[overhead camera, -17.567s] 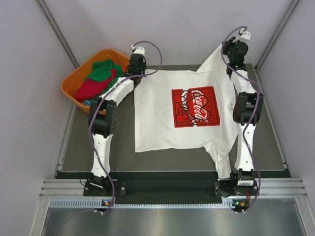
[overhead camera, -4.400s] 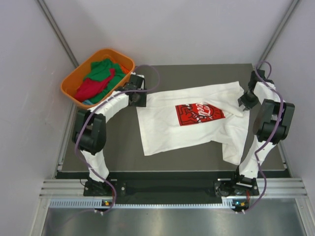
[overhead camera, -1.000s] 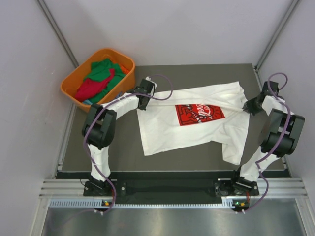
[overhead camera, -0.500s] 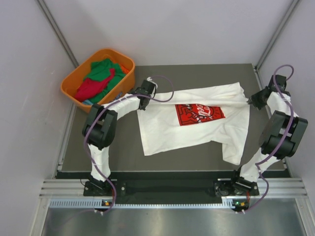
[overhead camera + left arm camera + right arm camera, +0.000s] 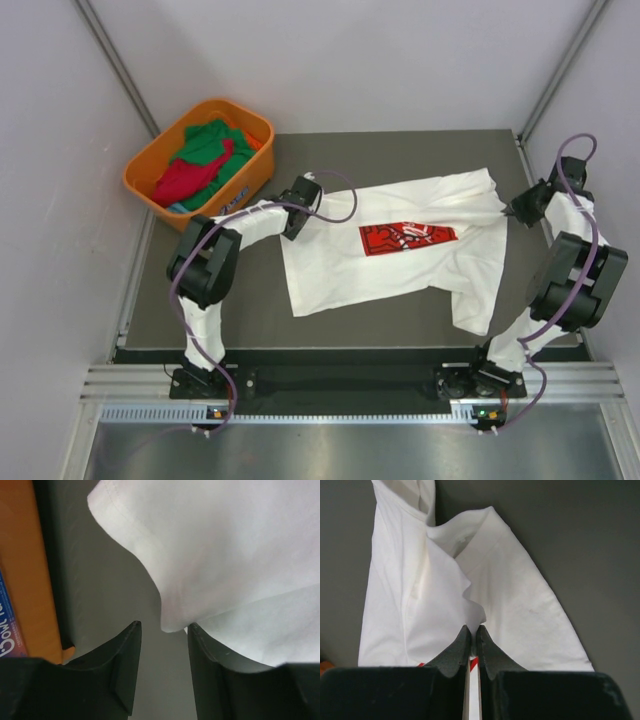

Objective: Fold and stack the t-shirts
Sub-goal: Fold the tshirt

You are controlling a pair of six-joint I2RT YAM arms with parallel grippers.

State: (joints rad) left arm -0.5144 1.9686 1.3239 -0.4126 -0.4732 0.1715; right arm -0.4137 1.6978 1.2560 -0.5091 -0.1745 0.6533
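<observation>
Folding has barely begun, I'd say: the white shirt (image 5: 400, 255) lies mid-frame on the table (image 5: 250, 300), its top edge turned over. The right pincer (image 5: 471, 630) pinches its cloth tight; the left pincer (image 5: 162, 627) gapes at a corner, holding nothing. Green and red shirts (image 5: 200, 160) wait in the basket (image 5: 135, 175), upper left.

Even diffuse light, soft shadows, overhead view sharp, wrist views' near fingers (image 5: 125, 675) blurred

A rounded orange plastic basket (image 5: 143, 168) sits at the far left corner of a dark grey flat counter (image 5: 400, 150), enclosed by pale grey walls (image 5: 350, 60).
</observation>
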